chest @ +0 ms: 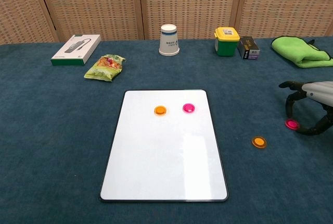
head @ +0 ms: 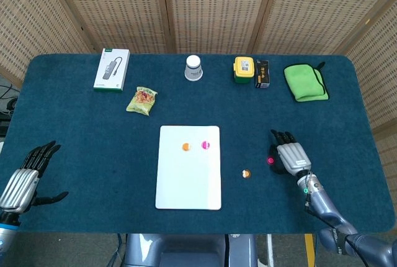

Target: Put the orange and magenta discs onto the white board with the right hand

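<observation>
With one orange disc (chest: 160, 110) and one magenta disc (chest: 188, 108) already lying on the upper part of the white board (chest: 164, 177), the work now turns to the two discs on the blue bench (chest: 52, 146) to the board's right. A loose orange disc (chest: 258, 141) lies between the board and the right hand (chest: 312, 104), well clear of the board's edge. The loose magenta disc (chest: 292, 124) sits further right, directly under that hand.

The right hand arches over the magenta disc with its fingers (chest: 289, 105) curved down on the far side and the thumb curling in from the near side, the disc lying in the gap between them. The fingers appear apart and not yet pinching, though at this edge of the chest view it is hard to be sure whether a tip touches the disc. So the step in hand looks like the grasp of the magenta disc.

The next move calls for lowering a little and drawing thumb and fingers together on the disc's thin rim, which may slide on the cloth, then carrying it left to a bare part of the board.

The left hand (head: 23, 180) rests at the bench's near left corner, fingers spread and holding nothing.
</observation>
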`<state>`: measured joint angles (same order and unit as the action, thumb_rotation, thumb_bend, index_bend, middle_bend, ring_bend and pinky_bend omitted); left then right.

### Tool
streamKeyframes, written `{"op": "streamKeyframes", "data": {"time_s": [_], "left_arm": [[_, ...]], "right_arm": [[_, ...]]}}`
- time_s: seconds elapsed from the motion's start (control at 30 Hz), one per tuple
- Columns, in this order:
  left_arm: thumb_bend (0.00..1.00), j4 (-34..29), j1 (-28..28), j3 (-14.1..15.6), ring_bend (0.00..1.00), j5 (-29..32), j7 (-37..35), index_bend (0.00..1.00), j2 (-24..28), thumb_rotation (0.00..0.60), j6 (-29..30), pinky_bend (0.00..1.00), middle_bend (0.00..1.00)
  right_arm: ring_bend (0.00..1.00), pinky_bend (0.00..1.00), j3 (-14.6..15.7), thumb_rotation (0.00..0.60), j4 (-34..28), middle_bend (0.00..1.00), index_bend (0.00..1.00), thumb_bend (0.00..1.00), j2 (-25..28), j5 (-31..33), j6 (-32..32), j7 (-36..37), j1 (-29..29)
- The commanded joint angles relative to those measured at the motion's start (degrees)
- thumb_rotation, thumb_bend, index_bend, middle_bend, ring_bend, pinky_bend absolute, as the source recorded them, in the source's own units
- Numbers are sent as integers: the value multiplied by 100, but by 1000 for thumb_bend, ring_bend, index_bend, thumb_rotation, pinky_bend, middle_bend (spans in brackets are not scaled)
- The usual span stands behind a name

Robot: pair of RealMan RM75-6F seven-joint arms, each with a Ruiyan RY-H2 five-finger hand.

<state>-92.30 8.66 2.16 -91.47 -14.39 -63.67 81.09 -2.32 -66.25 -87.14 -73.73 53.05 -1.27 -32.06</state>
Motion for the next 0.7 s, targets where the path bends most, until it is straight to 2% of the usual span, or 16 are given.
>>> {"op": "streamKeyframes", "data": {"time_s": [0.03,0.53,0.6,0.7], "left_arm": [[0,-3,1,-4,0,7,-7,0,3,600,-1,0,0],[0,2,-2,-3,0,7,1,0,2,600,-1,0,0],[0,2,0,-4,0,7,5,0,2,600,-2,0,0],[0,2,0,-4,0,6,8,0,0,600,-3,0,0]], "right_arm": [[0,7,-12,600,20,0,429,337,-16,-18,-13,14,2],[0,7,-93,600,169,0,430,337,-120,-33,-162,-2,-5],[0,7,-94,600,199,0,445,338,-126,-23,-183,2,7],[0,7,-96,600,230,0,527,339,-133,-28,-204,25,22]]}}
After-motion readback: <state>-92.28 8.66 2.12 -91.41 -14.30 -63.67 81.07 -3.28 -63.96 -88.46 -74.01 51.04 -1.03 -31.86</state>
